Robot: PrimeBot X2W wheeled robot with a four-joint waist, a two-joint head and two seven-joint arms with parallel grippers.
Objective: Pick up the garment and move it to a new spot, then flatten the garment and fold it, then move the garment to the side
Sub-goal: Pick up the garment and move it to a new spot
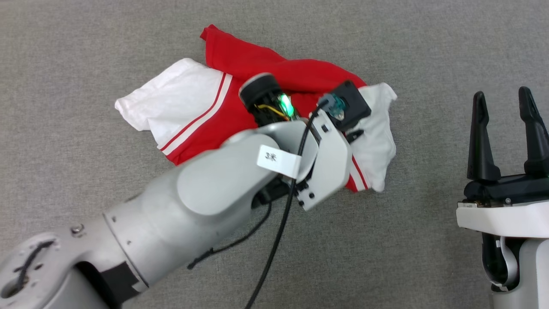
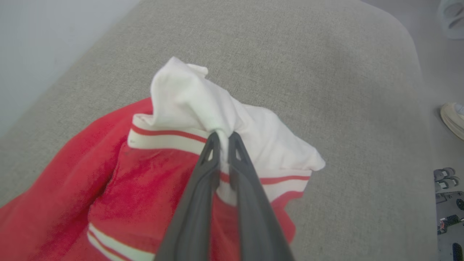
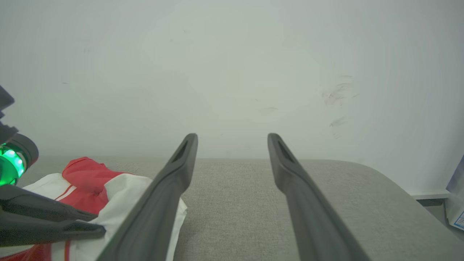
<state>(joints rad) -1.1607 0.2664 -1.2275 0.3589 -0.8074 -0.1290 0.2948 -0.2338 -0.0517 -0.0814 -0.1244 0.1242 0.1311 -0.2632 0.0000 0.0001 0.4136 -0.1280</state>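
A crumpled red garment (image 1: 253, 60) with white sleeves lies on a grey fabric surface (image 1: 64, 51), just left of centre. The left gripper (image 2: 224, 135) reaches over it, dark fingers pinched together on a fold of white sleeve beside the striped trim. Well apart at the far right, the right gripper (image 1: 502, 92) hovers with fingers spread wide, holding nothing.

A small white tag (image 1: 279, 161) wrapped on the black cable (image 1: 274, 249) by the left arm's (image 1: 206, 189) wrist bore dark handwriting: a "3" and then a mark resembling "米". Blue print on a pale packet (image 3: 457, 212) was too small to read.
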